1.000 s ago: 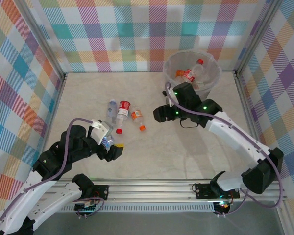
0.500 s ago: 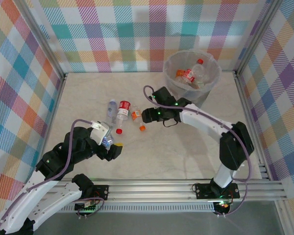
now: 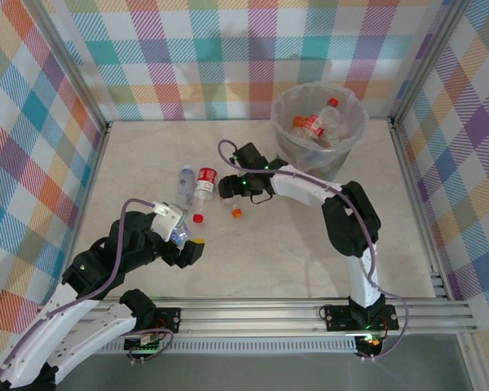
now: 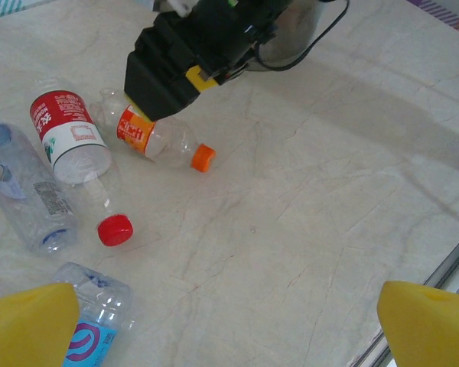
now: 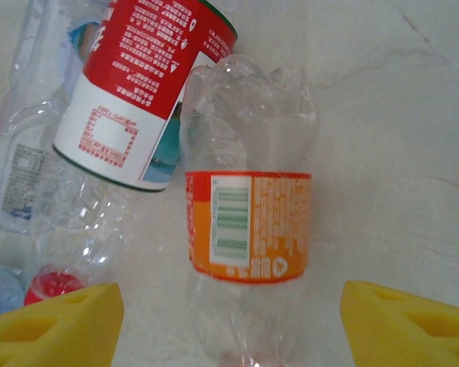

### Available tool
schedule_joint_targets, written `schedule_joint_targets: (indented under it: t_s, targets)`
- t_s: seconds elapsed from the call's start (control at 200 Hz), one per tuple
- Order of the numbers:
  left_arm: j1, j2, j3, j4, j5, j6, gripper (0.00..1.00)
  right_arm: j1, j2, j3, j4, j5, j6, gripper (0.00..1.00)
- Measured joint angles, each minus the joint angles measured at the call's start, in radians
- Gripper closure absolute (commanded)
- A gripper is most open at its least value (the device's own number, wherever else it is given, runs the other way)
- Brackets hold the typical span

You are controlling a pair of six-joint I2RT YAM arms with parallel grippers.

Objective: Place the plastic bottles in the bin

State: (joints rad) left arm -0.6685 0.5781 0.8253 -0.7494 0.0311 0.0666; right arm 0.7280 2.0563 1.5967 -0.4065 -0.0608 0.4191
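Swung left from the bin, the right gripper is being positioned over the orange-label bottle lying mid-table, w/ jaws apart either side, nothing clamped yet. Next: squeeze at label, carry far-right to bin. At near left, the left gripper: jaws wide apart.

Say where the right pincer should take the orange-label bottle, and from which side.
Across the labelled middle, straight down from above. The orange-label bottle lies flat, lengthwise between the fingers of the open right pincer; the red-label bottle crowds its base end.
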Motion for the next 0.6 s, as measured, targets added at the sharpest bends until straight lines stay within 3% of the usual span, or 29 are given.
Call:
schedule_joint_targets:
  t_s: [0.6]
  targets:
    - [0.0, -0.017, -0.004, 0.023, -0.01, -0.004, 0.0, 0.008, 0.188, 0.153, -0.024, -0.003, 0.008, 0.27]
